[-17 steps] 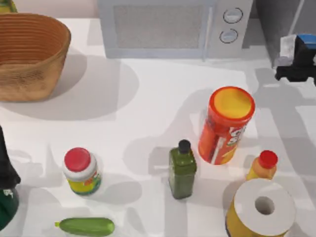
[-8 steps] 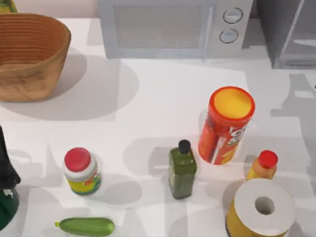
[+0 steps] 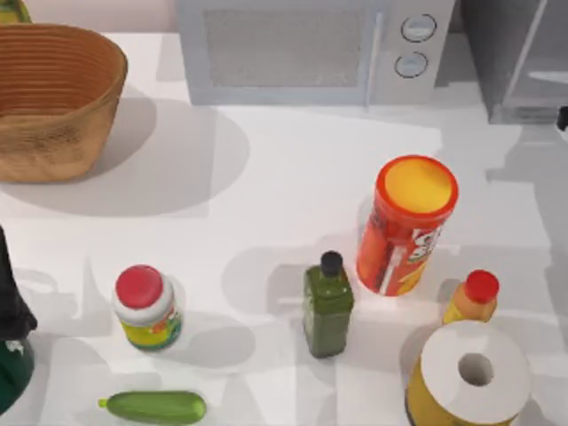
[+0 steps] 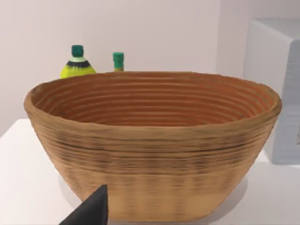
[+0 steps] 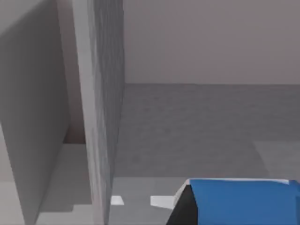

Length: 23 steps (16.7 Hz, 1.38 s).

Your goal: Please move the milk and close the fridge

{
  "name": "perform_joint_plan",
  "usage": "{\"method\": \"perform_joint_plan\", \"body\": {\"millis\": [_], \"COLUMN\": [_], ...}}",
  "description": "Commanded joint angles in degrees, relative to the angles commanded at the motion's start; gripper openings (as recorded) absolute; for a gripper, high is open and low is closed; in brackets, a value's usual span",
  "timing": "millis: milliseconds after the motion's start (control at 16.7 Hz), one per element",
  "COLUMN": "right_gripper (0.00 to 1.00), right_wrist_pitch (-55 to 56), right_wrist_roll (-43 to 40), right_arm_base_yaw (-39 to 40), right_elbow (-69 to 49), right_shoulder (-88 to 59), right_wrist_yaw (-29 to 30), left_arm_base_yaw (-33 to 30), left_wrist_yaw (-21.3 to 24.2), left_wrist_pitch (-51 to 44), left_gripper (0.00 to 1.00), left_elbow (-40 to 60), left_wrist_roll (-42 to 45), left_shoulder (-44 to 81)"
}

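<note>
- Fridge [image 3: 519,62] sits at the back right corner of the bench [image 3: 293,177], right of the microwave [image 3: 311,49]; its door [image 3: 524,49] stands open, seen edge-on as a slanted frame, and in our right wrist view it is a tall grey slab [image 5: 105,103] with the grey interior floor beyond it.
- Milk [image 5: 239,201] shows in our right wrist view as a blue top close under the camera, at the fridge opening, door edge to one side of it, cavity straight ahead; so the carton lies directly in front of our right hand, heading inward.
- Right hand [image 3: 563,118] is a dark sliver at the top view's right edge, just in front of the fridge; we judge it has hold of the milk, but we cannot tell how wide it stands.
- Right arm is clearly the nearer one for both milk and door.
- Left hand [image 4: 91,213] is parked at the left edge, facing the wicker basket [image 4: 150,140]; one dark tip visible, spread unclear.
</note>
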<state>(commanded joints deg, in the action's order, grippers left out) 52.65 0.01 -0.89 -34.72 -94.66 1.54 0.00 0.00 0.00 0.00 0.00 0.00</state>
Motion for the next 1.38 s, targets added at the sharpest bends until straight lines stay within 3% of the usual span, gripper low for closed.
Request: {"method": "perform_joint_plan", "body": {"millis": [900, 1140, 1380], "right_gripper": [0.00, 0.00, 0.00], "right_wrist_pitch": [-68.87, -79.19, -80.67], "right_wrist_roll": [-5.03, -6.11, -6.35], "right_arm_base_yaw": [-8.51, -9.48, -9.61], "right_elbow": [-66.73, -75.76, -77.03], "right_shoulder": [-32.13, -35.28, -35.62], "right_wrist_yaw": [-6.70, -7.90, -8.04], "left_arm_base_yaw": [0.00, 0.00, 0.00], "left_wrist_yaw": [0.00, 0.00, 0.00], "left_wrist_pitch": [0.00, 0.00, 0.00], "left_gripper": [1.00, 1.00, 1.00], "left_elbow": [0.00, 0.00, 0.00], "left_wrist_roll": [0.00, 0.00, 0.00], "left_shoulder": [0.00, 0.00, 0.00]}}
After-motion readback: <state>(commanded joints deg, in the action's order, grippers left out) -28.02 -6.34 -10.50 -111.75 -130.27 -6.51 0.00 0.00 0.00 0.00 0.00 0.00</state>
